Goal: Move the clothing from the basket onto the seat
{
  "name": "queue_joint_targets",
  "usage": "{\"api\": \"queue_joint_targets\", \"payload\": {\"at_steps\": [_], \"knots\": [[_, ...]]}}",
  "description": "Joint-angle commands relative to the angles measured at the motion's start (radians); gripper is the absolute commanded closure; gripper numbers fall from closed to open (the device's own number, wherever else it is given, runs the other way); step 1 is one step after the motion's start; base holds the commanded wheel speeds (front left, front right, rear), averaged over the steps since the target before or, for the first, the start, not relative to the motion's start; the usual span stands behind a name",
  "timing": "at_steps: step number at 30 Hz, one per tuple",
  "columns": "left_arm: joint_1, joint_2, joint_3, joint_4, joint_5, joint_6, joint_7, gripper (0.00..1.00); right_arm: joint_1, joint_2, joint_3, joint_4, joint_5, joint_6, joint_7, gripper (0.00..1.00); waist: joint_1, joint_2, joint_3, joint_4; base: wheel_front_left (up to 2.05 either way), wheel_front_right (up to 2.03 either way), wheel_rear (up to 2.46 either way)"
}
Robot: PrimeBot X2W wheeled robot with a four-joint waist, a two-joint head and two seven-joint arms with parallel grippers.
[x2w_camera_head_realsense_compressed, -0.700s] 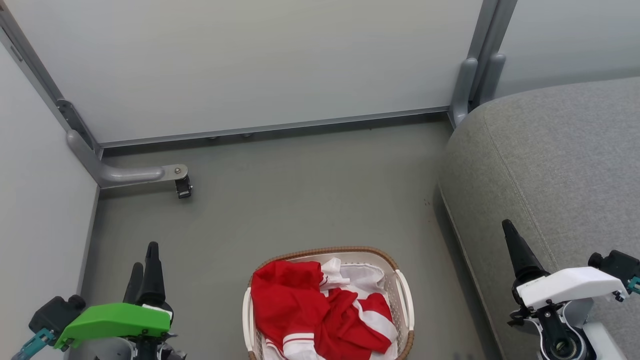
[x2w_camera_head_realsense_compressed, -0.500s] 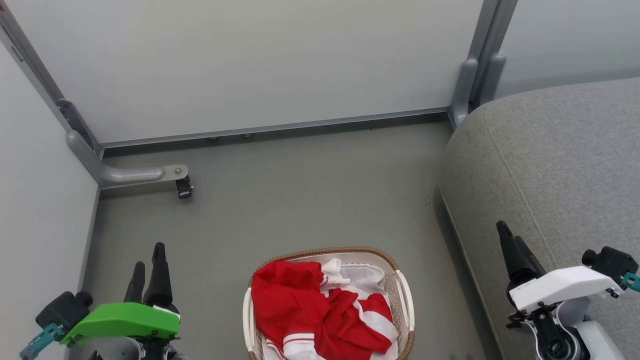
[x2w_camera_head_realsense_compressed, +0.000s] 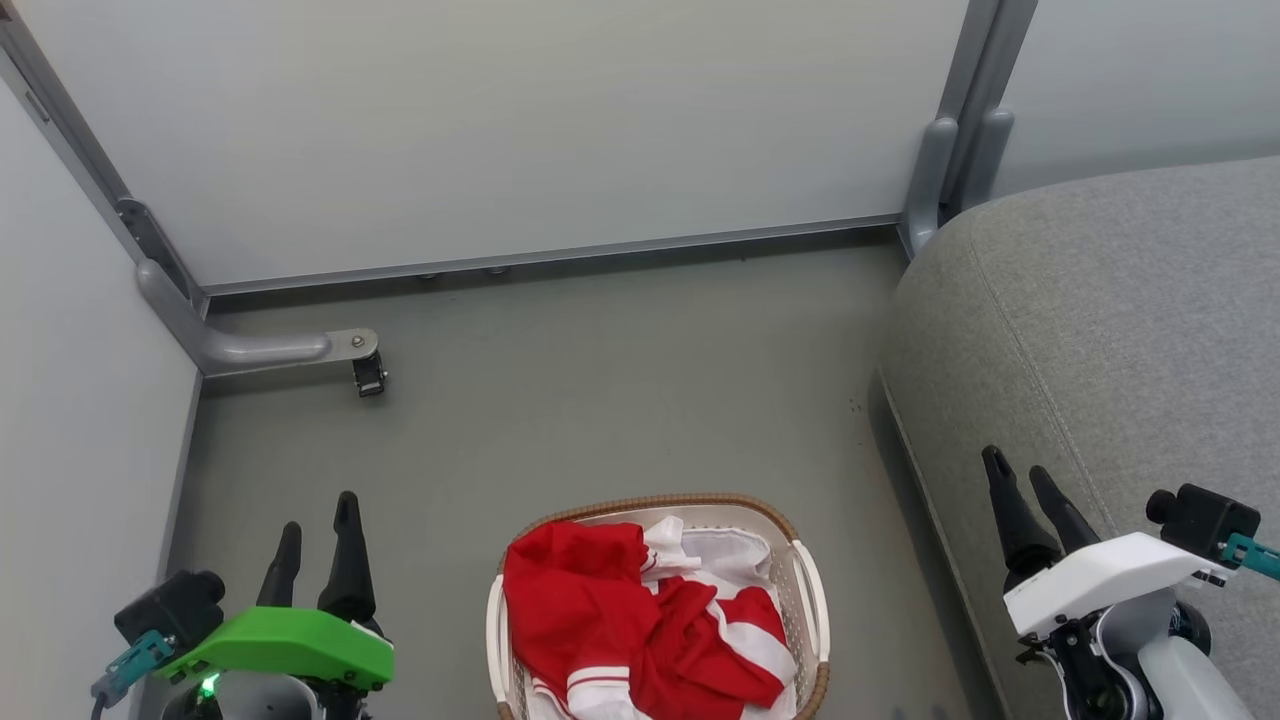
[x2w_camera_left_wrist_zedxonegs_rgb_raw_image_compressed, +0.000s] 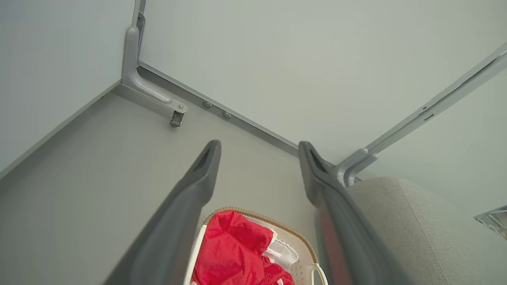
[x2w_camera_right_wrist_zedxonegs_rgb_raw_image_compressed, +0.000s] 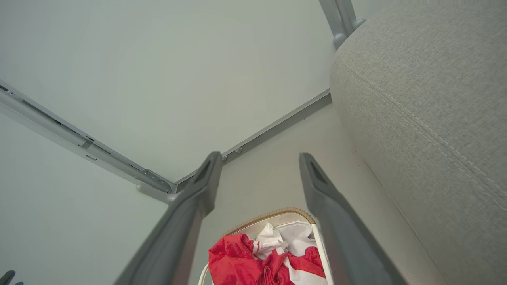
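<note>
The red clothing (x2w_camera_head_realsense_compressed: 620,625) with white stripe trim lies heaped in the cream basket (x2w_camera_head_realsense_compressed: 812,590), which stands on the floor at the bottom centre of the head view. The grey seat (x2w_camera_head_realsense_compressed: 1120,330) fills the right side. My left gripper (x2w_camera_head_realsense_compressed: 318,514) hangs open over the floor left of the basket, holding nothing. Open as well, my right gripper (x2w_camera_head_realsense_compressed: 1020,468) hovers over the seat's front edge, right of the basket. Through the left wrist view I see the clothing (x2w_camera_left_wrist_zedxonegs_rgb_raw_image_compressed: 229,253) and basket (x2w_camera_left_wrist_zedxonegs_rgb_raw_image_compressed: 301,269) below my spread fingers; the right wrist view shows the clothing (x2w_camera_right_wrist_zedxonegs_rgb_raw_image_compressed: 253,263), basket (x2w_camera_right_wrist_zedxonegs_rgb_raw_image_compressed: 273,213) and seat (x2w_camera_right_wrist_zedxonegs_rgb_raw_image_compressed: 427,118).
Pale partition walls (x2w_camera_head_realsense_compressed: 500,130) close off the back and left. A grey metal foot with a small black caster (x2w_camera_head_realsense_compressed: 367,375) juts onto the floor at the back left. A grey post (x2w_camera_head_realsense_compressed: 935,170) stands at the seat's far corner. White fabric (x2w_camera_head_realsense_compressed: 725,555) lies among the clothing.
Both grippers have stayed open. The left arm has shifted right toward the basket, and the right arm has drifted slightly left.
</note>
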Motion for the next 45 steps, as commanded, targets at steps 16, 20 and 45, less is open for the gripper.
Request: {"api": "queue_joint_targets", "payload": {"at_steps": [16,20,45], "knots": [[0.004,0.03,-0.049,-0.029,0.22,0.062,-0.053,0.0,-0.037,-0.026,0.028,0.0,-0.209,0.0,-0.055,0.0,0.0,0.0,0.004,0.005,0.0,0.0,0.0],[0.008,0.035,-0.057,-0.033,0.259,0.073,-0.064,0.0,-0.037,-0.028,0.031,-0.002,-0.25,0.001,-0.065,0.0,0.0,0.0,0.004,0.007,0.0,0.0,0.0],[0.03,0.016,-0.04,-0.024,0.447,0.088,-0.121,0.0,-0.026,-0.027,0.04,0.053,-0.464,0.0,-0.123,0.0,0.0,0.0,0.002,0.008,0.0,0.0,0.0]]}}
